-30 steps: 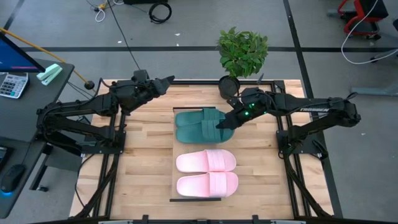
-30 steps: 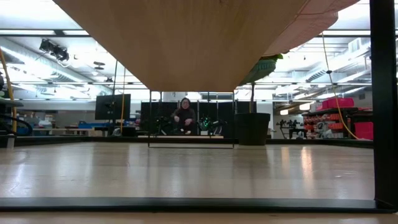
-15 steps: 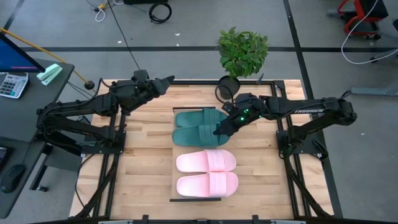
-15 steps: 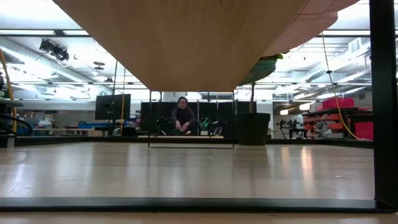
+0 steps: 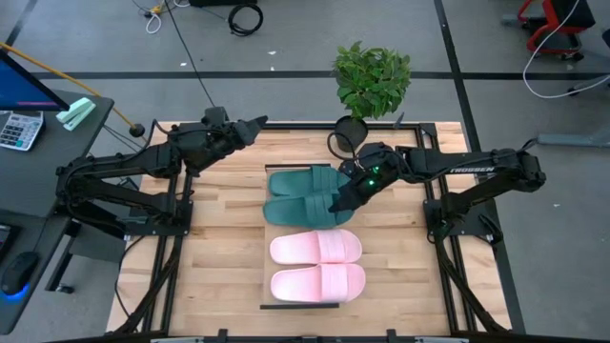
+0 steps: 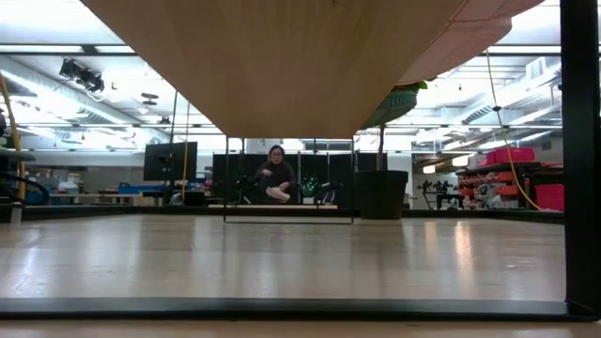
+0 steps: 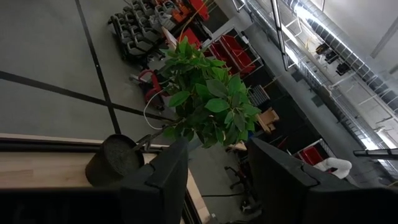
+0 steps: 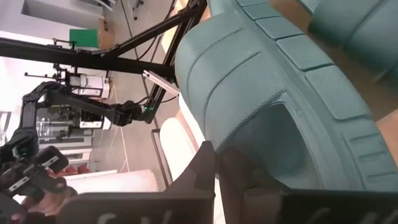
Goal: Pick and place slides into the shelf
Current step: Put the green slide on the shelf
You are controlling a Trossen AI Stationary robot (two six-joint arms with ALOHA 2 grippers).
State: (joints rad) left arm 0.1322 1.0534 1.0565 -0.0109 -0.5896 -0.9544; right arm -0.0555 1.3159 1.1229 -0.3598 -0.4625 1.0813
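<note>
A light plank-wood bench (image 5: 219, 248) on a dark metal frame stands on a grey floor crossed by dark lines, with a leafy green potted plant (image 5: 371, 80) at its far edge and a desk with a calculator (image 5: 16, 129) off to the left; the low view looks level across the boards to a person (image 6: 276, 178) sitting far back in a workshop hall. Down the bench's middle lies the long narrow light wood shelf (image 5: 265, 286) with dark end edges, running from far to near, and all four soft slides lie across it, long axes left-to-right: the two dark teal green slides (image 5: 305, 195) side by side at the far end, the two light pink slides (image 5: 317, 265) at the near end (straps sit toward the right half of each). The right end effector (image 5: 339, 199) reaches in low from the right, clenched, its tips at the right end of the nearer teal slide. The left end effector (image 5: 255, 123) hovers over the far left of the bench, fingers (image 7: 155, 180) parted and grasping nothing.
</note>
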